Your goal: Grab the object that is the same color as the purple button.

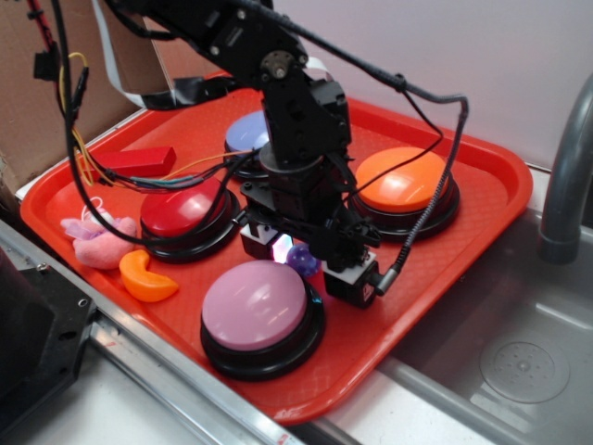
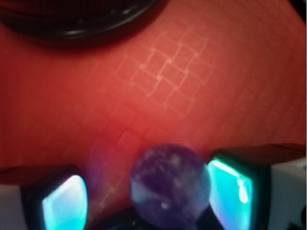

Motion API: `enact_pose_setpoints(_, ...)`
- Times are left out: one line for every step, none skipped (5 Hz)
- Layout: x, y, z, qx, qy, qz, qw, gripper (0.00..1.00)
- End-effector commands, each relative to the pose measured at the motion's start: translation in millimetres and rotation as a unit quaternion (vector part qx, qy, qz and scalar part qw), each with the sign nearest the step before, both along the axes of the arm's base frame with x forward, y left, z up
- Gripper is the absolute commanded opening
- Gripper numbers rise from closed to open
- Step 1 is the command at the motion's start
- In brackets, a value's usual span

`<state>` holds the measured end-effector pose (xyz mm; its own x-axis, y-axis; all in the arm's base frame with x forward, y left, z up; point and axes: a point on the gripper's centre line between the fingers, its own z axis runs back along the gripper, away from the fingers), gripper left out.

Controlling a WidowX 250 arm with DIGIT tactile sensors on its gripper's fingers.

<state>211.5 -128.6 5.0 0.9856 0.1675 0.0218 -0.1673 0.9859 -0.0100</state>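
The small glossy dark-purple ball (image 1: 303, 260) lies on the red tray (image 1: 463, 269), just behind the purple dome button (image 1: 255, 304). My gripper (image 1: 298, 252) is lowered over the ball, one finger on each side. In the wrist view the ball (image 2: 170, 184) sits between the two glowing cyan pads of the gripper (image 2: 147, 199). The right pad (image 2: 230, 191) is at the ball's edge. The left pad (image 2: 64, 203) stands apart from it with bare tray between. The jaws are open around the ball and not closed on it.
A red button (image 1: 182, 209), an orange button (image 1: 403, 179) and a pale blue button (image 1: 246, 133) ring the gripper. An orange crescent (image 1: 145, 276), a pink plush toy (image 1: 97, 239) and a red block (image 1: 139, 159) lie at the left. A sink (image 1: 528, 371) is at the right.
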Motion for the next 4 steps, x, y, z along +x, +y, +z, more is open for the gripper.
enact_pose_setpoints(11.7,-0.8,12.1,-0.012,0.0,-0.012,1.0,0.0)
enact_pose_setpoints(18.6,8.4,34.9,-0.001,0.024,-0.047,0.999,0.0)
enact_pose_setpoints(23.6,18.7,71.9,0.01,0.013,-0.039,0.999,0.0)
enact_pose_setpoints(24.6,36.3,122.3,-0.018,-0.016,-0.036,0.999,0.0)
